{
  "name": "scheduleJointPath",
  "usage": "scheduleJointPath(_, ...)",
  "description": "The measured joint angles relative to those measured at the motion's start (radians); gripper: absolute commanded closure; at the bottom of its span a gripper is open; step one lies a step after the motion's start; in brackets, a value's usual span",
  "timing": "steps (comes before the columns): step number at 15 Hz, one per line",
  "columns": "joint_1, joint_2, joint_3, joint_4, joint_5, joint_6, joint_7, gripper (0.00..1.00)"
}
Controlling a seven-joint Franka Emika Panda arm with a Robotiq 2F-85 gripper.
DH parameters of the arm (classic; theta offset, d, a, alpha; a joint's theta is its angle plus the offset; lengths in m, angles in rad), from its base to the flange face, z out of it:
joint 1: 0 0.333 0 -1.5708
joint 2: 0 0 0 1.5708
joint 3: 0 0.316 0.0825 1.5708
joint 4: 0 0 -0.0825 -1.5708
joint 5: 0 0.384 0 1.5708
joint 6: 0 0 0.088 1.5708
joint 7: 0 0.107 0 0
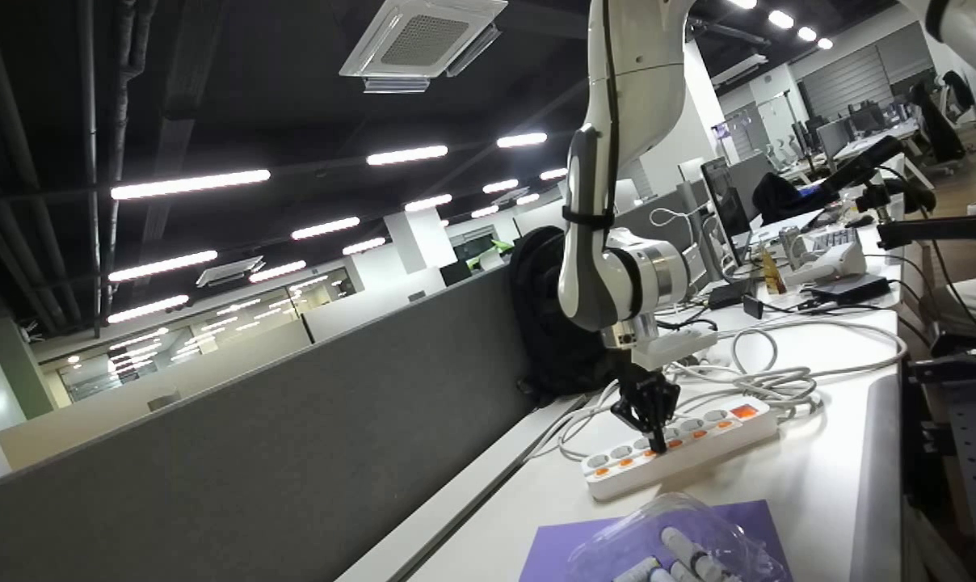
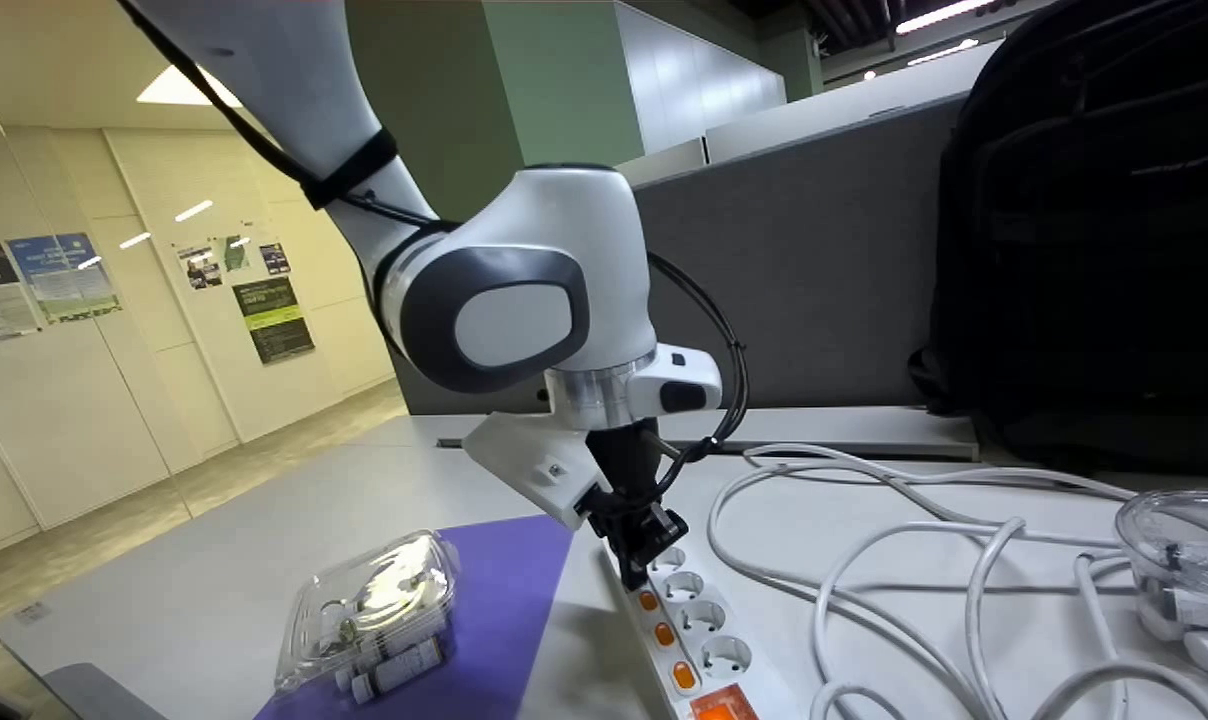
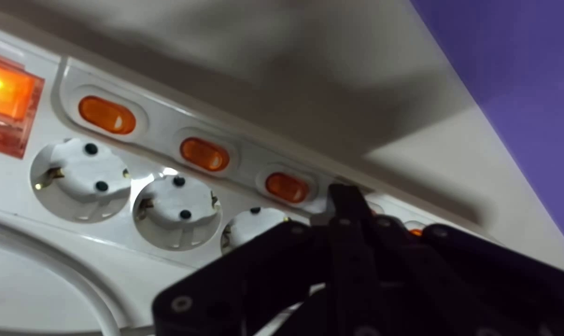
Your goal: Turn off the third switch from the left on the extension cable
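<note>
The extension cable is a white power strip (image 1: 702,462) on the desk, with a row of small orange switches beside round sockets. It also shows in an exterior view (image 2: 764,690) and the wrist view (image 3: 11,182). A larger orange switch (image 3: 6,93) at one end is lit. My gripper (image 1: 658,447) is shut and empty, pointing down at the switch row. In an exterior view its tip stands beside the third switch from the left (image 1: 649,453), partly covering it. In the wrist view the fingertips (image 3: 349,190) are just past an orange switch (image 3: 286,187) and hide the one beyond. Contact is unclear.
White cables (image 2: 864,590) lie coiled beside the strip. A purple sheet (image 2: 509,600) with a clear container (image 2: 374,610) of white tubes lies on the opposite side. A grey partition (image 1: 294,469) and a black backpack (image 2: 1094,240) stand behind.
</note>
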Motion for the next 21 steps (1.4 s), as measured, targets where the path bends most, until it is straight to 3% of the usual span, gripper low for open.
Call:
scheduleJointPath(6, -0.006, -0.029, 0.046, 0.0, 0.014, 0.015, -0.048, 1.0)
scheduleJointPath(7, -0.01, -0.051, 0.064, -0.004, 0.027, 0.023, -0.068, 0.74)
scheduleJointPath(8, -0.012, -0.077, 0.08, -0.01, 0.039, 0.025, -0.083, 0.72)
scheduleJointPath(12, 0.008, -0.206, 0.081, -0.052, 0.061, -0.019, -0.081, 0.46)
scheduleJointPath(14, 0.042, -0.262, 0.033, -0.081, 0.033, -0.062, -0.049, 0.33)
scheduleJointPath(18, 0.107, -0.363, -0.09, -0.155, -0.143, -0.111, 0.088, 0.05)
scheduleJointPath(21, 0.117, -0.437, -0.139, -0.2, -0.192, -0.133, 0.112, 0.0)
